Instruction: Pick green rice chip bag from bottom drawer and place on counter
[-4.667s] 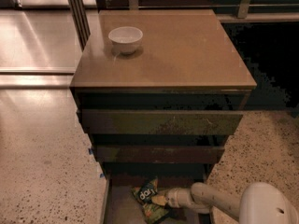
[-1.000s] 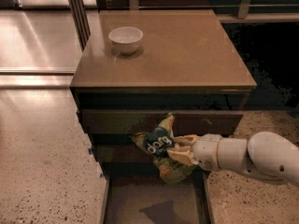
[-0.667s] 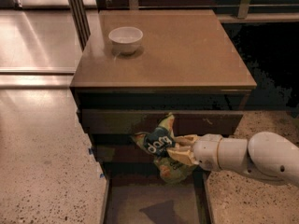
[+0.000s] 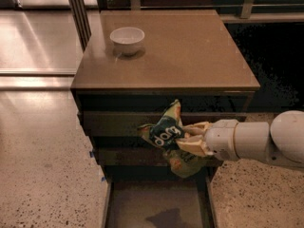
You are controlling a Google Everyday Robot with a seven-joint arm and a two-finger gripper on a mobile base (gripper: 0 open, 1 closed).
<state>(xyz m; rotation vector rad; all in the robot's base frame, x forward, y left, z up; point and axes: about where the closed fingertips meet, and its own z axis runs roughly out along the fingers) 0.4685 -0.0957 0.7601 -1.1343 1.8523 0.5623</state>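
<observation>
The green rice chip bag [image 4: 167, 136], crinkly with a dark blue round patch and white letters, hangs in the air in front of the two upper drawer fronts. My gripper [image 4: 191, 137] is shut on the bag's right side, reaching in from the right on a white arm [image 4: 256, 139]. The bottom drawer [image 4: 156, 205] is pulled open below the bag; its brown floor carries only the bag's shadow. The counter [image 4: 190, 51] is the brown cabinet top, above and behind the bag.
A white bowl [image 4: 127, 40] stands on the counter's back left part. Two shut dark drawer fronts [image 4: 118, 125] sit under the counter. Speckled terrazzo floor [image 4: 42, 165] lies to the left. A metal post [image 4: 78, 13] rises behind the cabinet's left corner.
Since 4.7 s ago the bag has been lifted out of the bottom drawer to the height of the upper drawer fronts. Over the last second it has risen slightly.
</observation>
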